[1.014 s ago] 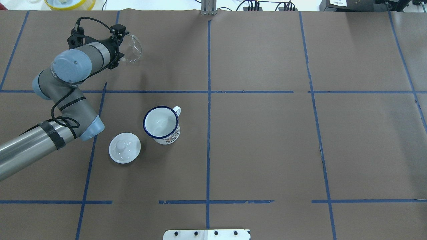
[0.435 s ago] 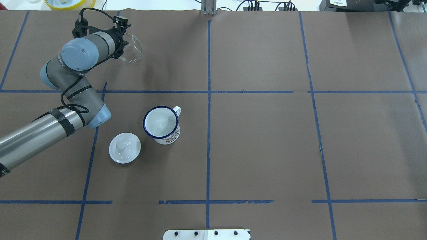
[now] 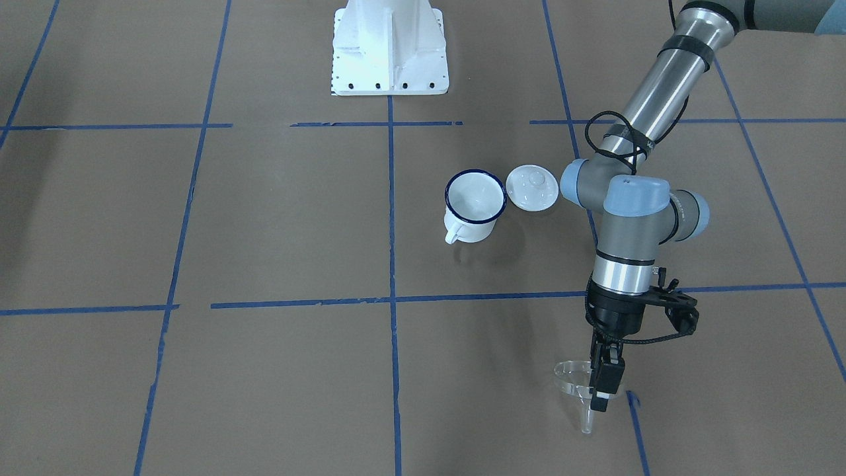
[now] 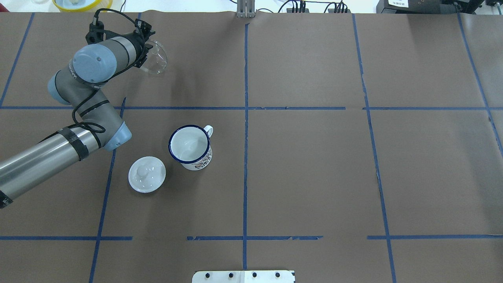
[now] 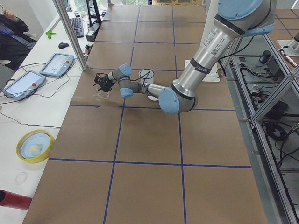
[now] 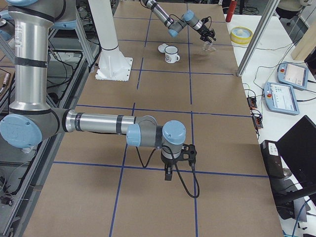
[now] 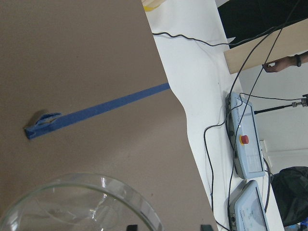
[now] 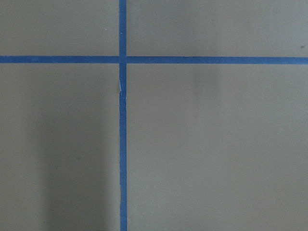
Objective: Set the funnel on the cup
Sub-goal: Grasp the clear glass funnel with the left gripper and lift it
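Observation:
The clear funnel (image 3: 574,377) is at the far left of the table, upright with its stem down; I cannot tell if the stem touches the paper. My left gripper (image 3: 603,387) points down and is closing on its rim. The funnel also shows in the overhead view (image 4: 157,58) beside the left gripper (image 4: 146,45), and its rim fills the bottom of the left wrist view (image 7: 82,202). The white cup (image 4: 190,143) with a blue rim stands open and empty nearer the robot. My right gripper (image 6: 168,175) hangs over bare paper far off; I cannot tell if it is open.
A round white lid (image 4: 147,174) with a knob lies just left of the cup. The left forearm (image 4: 43,161) reaches across the near left. A yellow bowl (image 4: 76,4) and teach pendants (image 5: 56,64) lie on the bench past the far edge. The robot base (image 3: 390,46) stands at the near middle.
My left arm's elbow and wrist have shifted toward the far edge. The funnel has stayed at almost the same spot. Cup and lid have not moved.

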Controlling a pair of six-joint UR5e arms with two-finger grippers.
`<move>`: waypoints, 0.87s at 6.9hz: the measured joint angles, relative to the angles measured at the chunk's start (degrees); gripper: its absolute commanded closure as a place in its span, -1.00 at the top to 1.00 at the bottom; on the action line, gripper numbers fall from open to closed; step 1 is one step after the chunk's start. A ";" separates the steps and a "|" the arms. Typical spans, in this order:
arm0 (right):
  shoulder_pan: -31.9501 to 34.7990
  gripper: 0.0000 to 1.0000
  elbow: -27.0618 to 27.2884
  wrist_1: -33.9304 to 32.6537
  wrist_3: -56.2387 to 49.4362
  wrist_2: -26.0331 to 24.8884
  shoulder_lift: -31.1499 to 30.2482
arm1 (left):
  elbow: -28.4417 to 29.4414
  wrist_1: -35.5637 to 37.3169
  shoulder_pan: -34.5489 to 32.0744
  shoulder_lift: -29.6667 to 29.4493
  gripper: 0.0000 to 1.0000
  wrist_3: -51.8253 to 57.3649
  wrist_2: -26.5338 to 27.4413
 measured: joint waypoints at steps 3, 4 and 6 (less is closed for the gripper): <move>0.00 1.00 0.00 0.00 0.00 0.00 0.00 | -0.76 -0.01 0.01 -0.09 -0.28 0.07 -0.03; 0.00 1.00 0.00 0.00 0.00 0.00 0.00 | -1.00 -0.01 0.04 -0.08 -0.83 0.07 -0.02; 0.00 1.00 0.00 0.00 0.00 0.00 0.00 | -1.26 0.05 0.17 0.03 -1.00 0.74 -0.03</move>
